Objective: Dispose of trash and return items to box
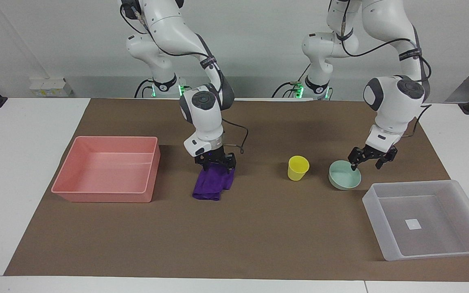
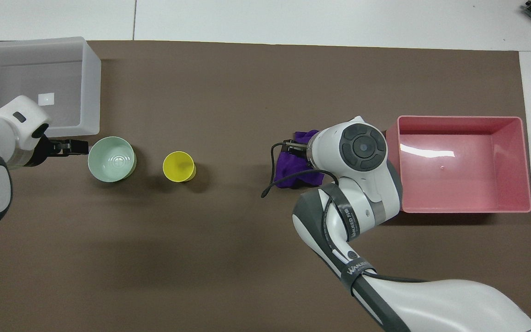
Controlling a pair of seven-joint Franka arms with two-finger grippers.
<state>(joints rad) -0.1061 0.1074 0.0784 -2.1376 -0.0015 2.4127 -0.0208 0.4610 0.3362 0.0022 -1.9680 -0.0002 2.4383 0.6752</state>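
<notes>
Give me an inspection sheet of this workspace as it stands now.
Surface: brown paper mat on a white table.
Job's things: purple cloth rag lies on the mat; yellow plastic cup upright beside the mint-green round bowl; translucent whitish bin holds only its sticker; pink rectangular bin holds nothing.
Clutter: nothing seen.
Grippers: right gripper open, down on the rag; left gripper open, at the bowl's rim.
Cables: black cable loops off the right wrist.
Surroundings: white wall, socket box.

Two glossy white arms, dark grey joint caps, black cables, black tools, green base lights
</notes>
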